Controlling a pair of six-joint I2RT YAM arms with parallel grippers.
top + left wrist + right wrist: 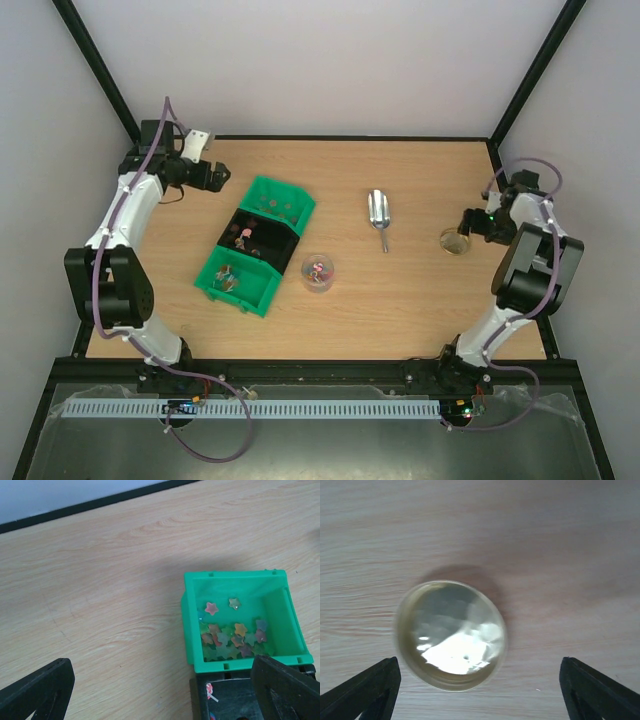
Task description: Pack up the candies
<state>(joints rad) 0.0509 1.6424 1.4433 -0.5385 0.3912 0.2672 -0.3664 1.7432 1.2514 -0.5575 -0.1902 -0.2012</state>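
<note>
Some candies (319, 271) sit in the clear jar (304, 270) lower centre, more in the 3 bins (235, 297) just up-left of it. Upper left, left gripper (212, 180), jaws apart: nearer arm, bins lie down-right of it. At right, right gripper (468, 223), jaws apart, hovers over round lid (455, 243).

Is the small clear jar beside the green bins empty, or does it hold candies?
Not empty: coloured candies show inside the jar in the top view; how full, cannot tell.
</note>
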